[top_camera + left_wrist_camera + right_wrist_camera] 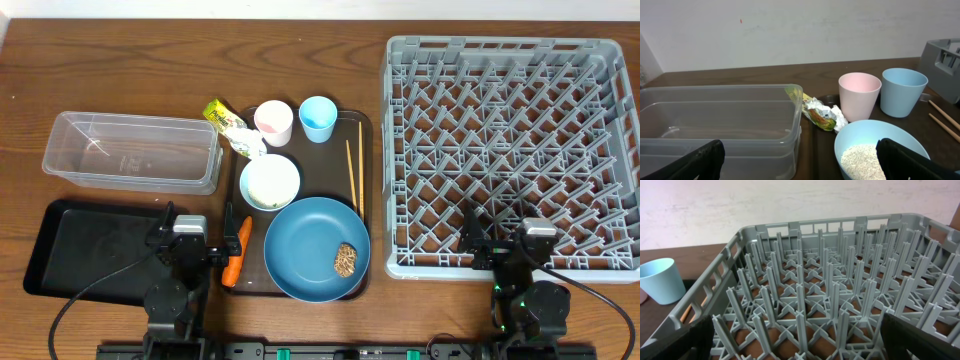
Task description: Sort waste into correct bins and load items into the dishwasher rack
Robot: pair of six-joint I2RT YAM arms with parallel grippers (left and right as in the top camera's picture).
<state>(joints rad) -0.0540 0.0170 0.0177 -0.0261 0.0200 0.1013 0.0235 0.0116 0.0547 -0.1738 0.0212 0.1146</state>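
On the brown serving tray (305, 135) lie a blue plate (305, 240) with a brown lump (346, 260), a light-blue bowl (269, 182) of rice (862, 162), a pink cup (273, 122), a light-blue cup (318, 118) and chopsticks (354, 172). A carrot (238, 252) lies on the tray's left edge. The wrapper (225, 117) and tissue (250, 145) are beside the cups. My left gripper (197, 224) stands open by the carrot, facing the clear tub (720, 115) and bowl (875, 135). My right gripper (510, 232) is open over the grey rack's (510, 150) near edge.
A shallow black tray (85, 245) lies at the front left, the clear tub (130, 150) behind it. The rack's upright pegs (825, 280) fill the right wrist view. Bare wood table shows behind the tub and tray.
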